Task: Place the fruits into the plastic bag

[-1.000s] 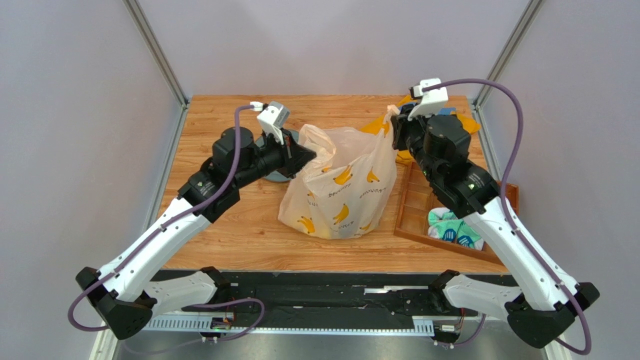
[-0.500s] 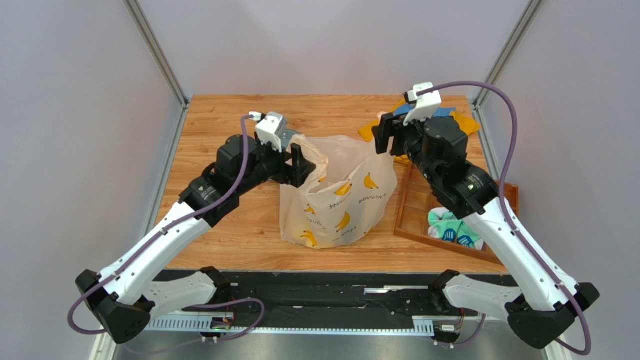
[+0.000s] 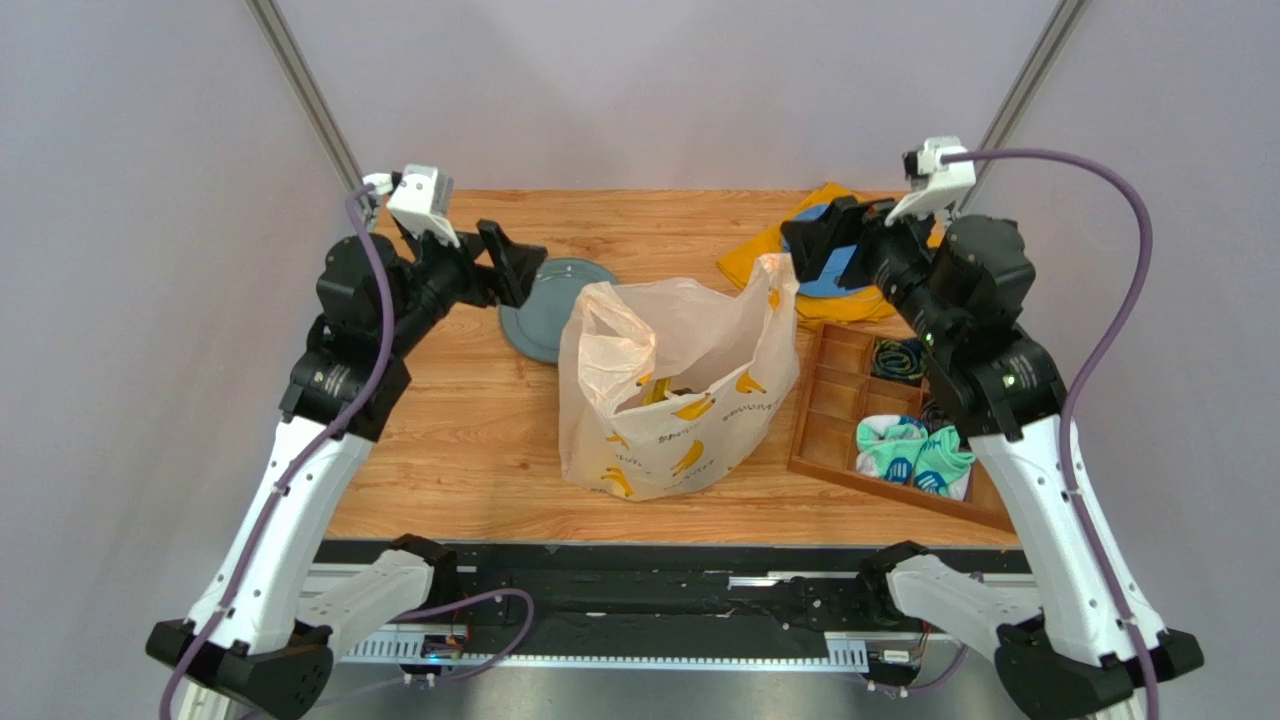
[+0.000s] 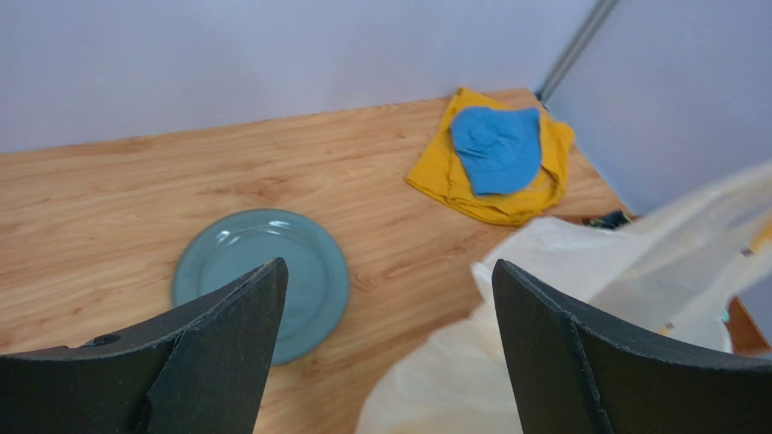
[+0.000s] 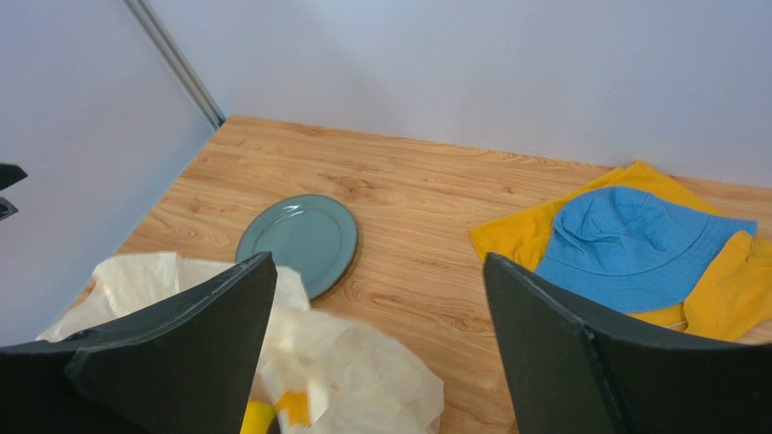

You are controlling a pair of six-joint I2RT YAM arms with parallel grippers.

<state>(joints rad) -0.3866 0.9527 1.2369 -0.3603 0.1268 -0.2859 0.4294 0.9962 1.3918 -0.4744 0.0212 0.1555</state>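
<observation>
The plastic bag [image 3: 676, 383], pale peach with banana prints, stands slumped at the table's middle with its mouth open upward. Of the fruits I see only something yellow and dark low inside that mouth [image 3: 657, 393], and a yellow bit [image 5: 257, 418] in the right wrist view. My left gripper [image 3: 514, 263] hovers open left of the bag, above the plate, with nothing between its fingers; the bag [image 4: 562, 298] lies below and right of it [image 4: 387, 267]. My right gripper [image 3: 830, 248] hangs open at the bag's back right, also empty [image 5: 380, 258], with the bag [image 5: 362, 362] below and left of it.
A round grey-blue plate [image 3: 544, 308] lies bare behind and left of the bag. A blue hat on an orange cloth [image 3: 834, 267] sits at the back right. A wooden compartment tray [image 3: 836, 393] with small items lies to the right of the bag.
Both grippers opened and let go of the bag's handles, then drew back and outward, the left toward the left wall, the right toward the back right. The bag sagged and settled.
</observation>
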